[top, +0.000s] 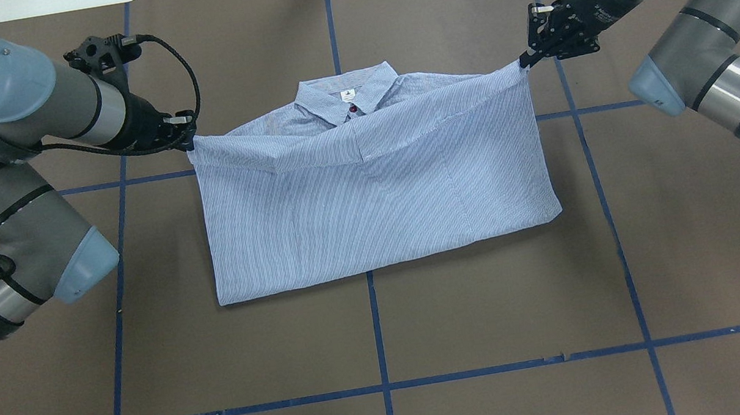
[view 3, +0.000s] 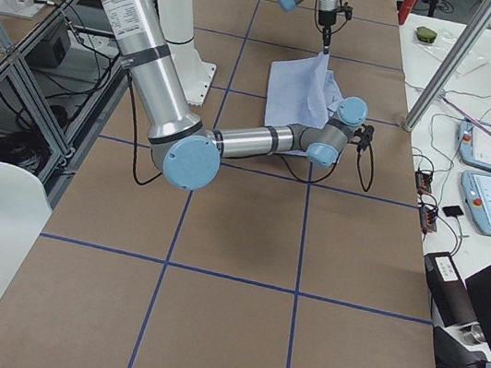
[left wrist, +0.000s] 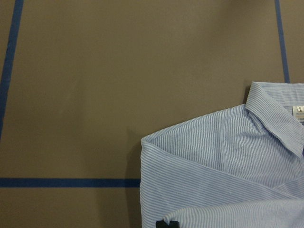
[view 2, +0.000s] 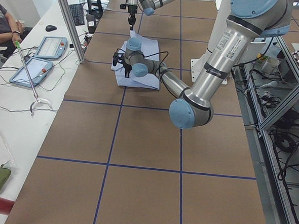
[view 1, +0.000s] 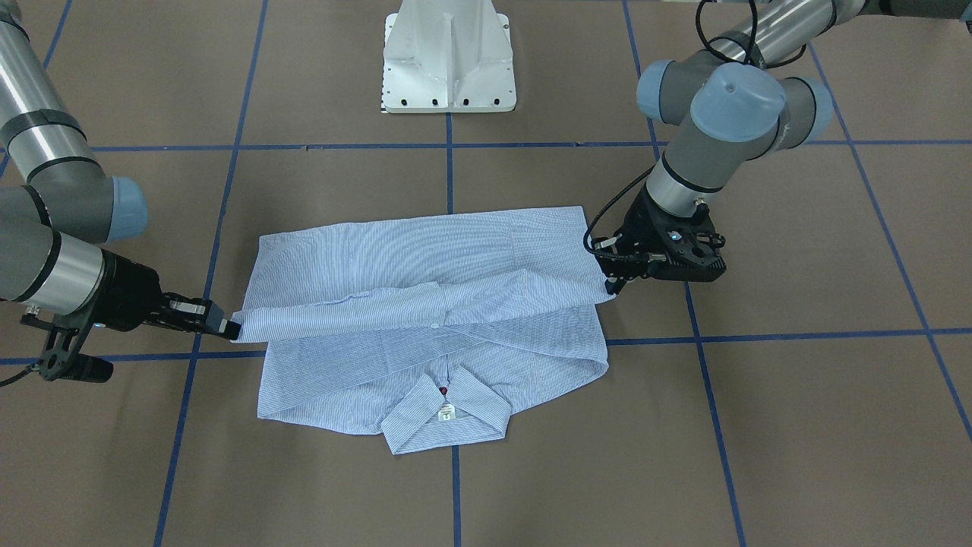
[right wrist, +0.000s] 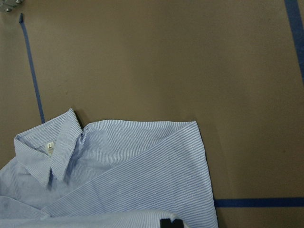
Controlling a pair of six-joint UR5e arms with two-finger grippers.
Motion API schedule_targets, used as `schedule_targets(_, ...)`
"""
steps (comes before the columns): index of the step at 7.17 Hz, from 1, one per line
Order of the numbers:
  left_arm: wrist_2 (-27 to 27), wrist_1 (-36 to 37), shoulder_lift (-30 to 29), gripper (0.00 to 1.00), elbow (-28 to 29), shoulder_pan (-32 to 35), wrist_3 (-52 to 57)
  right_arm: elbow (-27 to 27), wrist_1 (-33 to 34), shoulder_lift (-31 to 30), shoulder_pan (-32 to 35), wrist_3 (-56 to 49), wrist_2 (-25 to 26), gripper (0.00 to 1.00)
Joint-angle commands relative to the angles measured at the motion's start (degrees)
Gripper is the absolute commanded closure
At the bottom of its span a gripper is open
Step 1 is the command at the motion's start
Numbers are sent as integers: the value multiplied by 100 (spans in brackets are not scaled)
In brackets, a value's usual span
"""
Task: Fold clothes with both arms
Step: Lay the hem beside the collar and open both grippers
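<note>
You see one shirt point(top: 375, 192) and two grippers: the left gripper point(top: 187, 142) and the right gripper point(top: 524, 61) each clamp one lifted corner. Wrist views crop both grippers almost entirely.

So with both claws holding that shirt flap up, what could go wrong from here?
1. The left claw and right claw each pinch only a corner of the shirt. One corner could slip out, and the flap would drop crooked.
2. The held edge sags in the middle, so it may land creased.
3. Carried much further, the flap might cover the collar.
</note>
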State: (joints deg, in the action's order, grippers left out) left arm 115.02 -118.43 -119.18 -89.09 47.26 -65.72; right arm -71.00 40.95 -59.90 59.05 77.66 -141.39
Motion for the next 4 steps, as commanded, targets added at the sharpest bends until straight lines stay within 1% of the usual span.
schedule_targets(1,-6,-389,-105,100,408,12,7,147,0,13,-34,-101,129,100)
schedule_targets(2,-6,-470,-114,100,531,12,7,156,0,74,-69,-102,190,100)
schedule_targets(4,-6,-471,-97,100,576,12,16,183,149,250,-131,-102,340,100)
